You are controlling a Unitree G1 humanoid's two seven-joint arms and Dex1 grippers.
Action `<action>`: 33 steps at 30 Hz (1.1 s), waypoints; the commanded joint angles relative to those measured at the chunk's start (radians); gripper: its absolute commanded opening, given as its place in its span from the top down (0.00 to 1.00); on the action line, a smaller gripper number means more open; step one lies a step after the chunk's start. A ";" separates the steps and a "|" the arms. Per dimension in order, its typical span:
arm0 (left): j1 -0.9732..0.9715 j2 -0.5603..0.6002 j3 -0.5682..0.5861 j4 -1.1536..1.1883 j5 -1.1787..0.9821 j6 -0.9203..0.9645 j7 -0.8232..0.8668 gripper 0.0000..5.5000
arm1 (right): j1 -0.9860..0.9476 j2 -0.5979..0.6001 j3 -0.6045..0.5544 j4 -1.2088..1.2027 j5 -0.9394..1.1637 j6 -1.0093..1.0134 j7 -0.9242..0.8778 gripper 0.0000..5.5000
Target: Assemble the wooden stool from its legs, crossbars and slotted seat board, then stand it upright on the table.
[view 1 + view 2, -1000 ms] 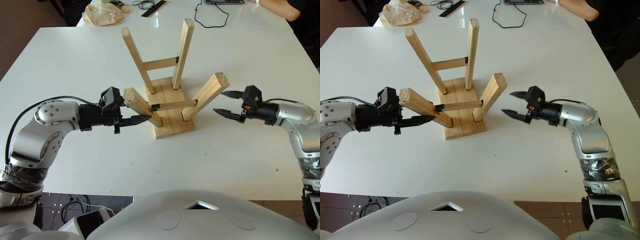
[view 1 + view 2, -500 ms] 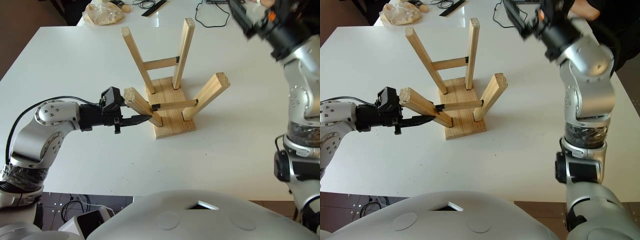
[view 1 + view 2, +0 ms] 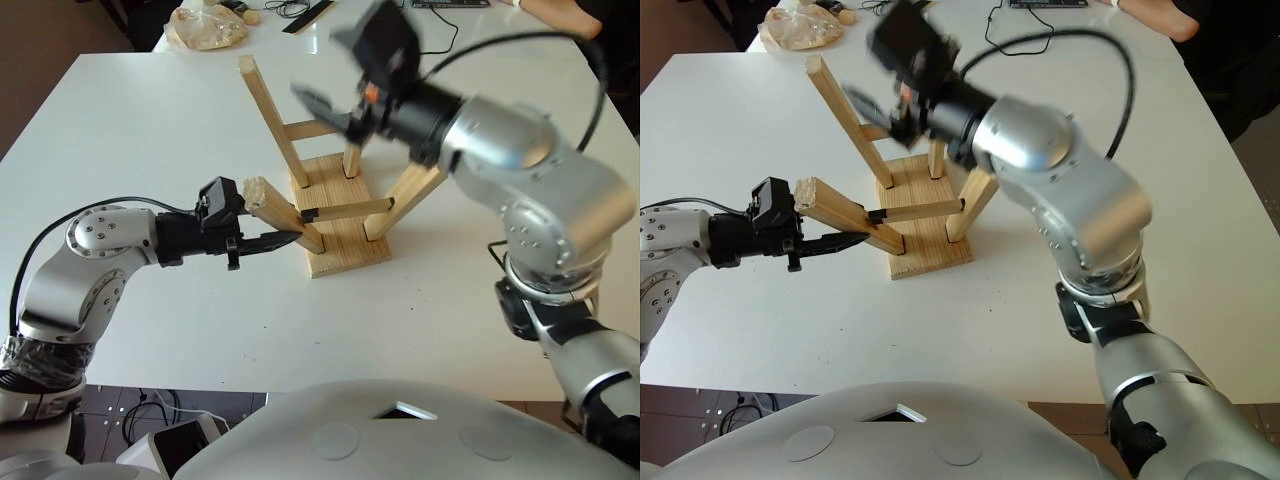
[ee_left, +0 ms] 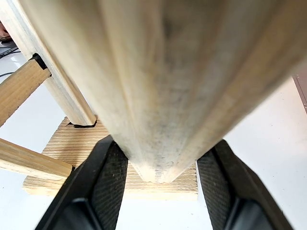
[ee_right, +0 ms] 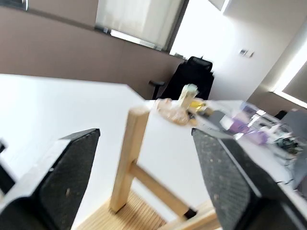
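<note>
Left tool (image 3: 262, 243): left of the seat board (image 3: 345, 250), low over the bench (image 3: 150, 130); clenched on the near-left leg (image 3: 278, 208), with its pads (image 4: 109, 187) pressed against two opposite sides of the wood.
Near-left leg: rooted at the seat board's near-left corner, leaning out to the left, free end raised off the bench.
Far-left leg (image 3: 270, 118): rising from the seat board's far-left part, tilted away and to the left.
Seat board: flat on the bench, all four legs pointing up (stool upside down, not yet stood upright).
Far crossbar (image 3: 308, 128): above the seat board's far edge, running from the far-left leg toward the far-right leg.
Near crossbar (image 3: 350, 209): just above the seat board, bridging the near-left leg and the near-right leg (image 3: 408, 195), with a dark fitting at each end.
Right tool (image 5: 145, 136): raised above the seat board's far side, close to the far crossbar; released, fingers spread wide, gripping nothing. Far-left leg seen through the gap in the right wrist view; cannot tell whether it is between the fingers or beyond them.
Far-right leg (image 3: 352, 160): on the seat board's far-right part, mostly hidden behind the right arm.
Near-right leg: leaning out to the right from the seat board's near-right corner.
Beyond the seat board: a crumpled bag (image 3: 205, 27) and a black cable (image 3: 420, 42) on another surface behind the bench.
</note>
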 commanded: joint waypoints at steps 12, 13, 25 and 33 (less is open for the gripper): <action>0.072 0.029 -0.088 0.015 0.096 0.062 0.014 0.62 | 0.004 -0.056 0.219 0.144 -0.239 -0.226 0.043 0.36; 0.075 0.030 -0.091 0.014 0.100 0.060 0.016 0.62 | 0.000 -0.047 0.210 0.146 -0.251 -0.259 0.047 0.36; 0.020 0.016 -0.086 0.031 0.071 0.101 0.044 0.62 | 0.134 -0.228 0.399 0.131 -0.395 -0.357 0.261 0.36; -0.070 -0.007 -0.116 0.016 0.074 0.166 0.075 0.62 | 0.205 -0.228 0.429 0.182 -0.479 -0.420 0.279 0.36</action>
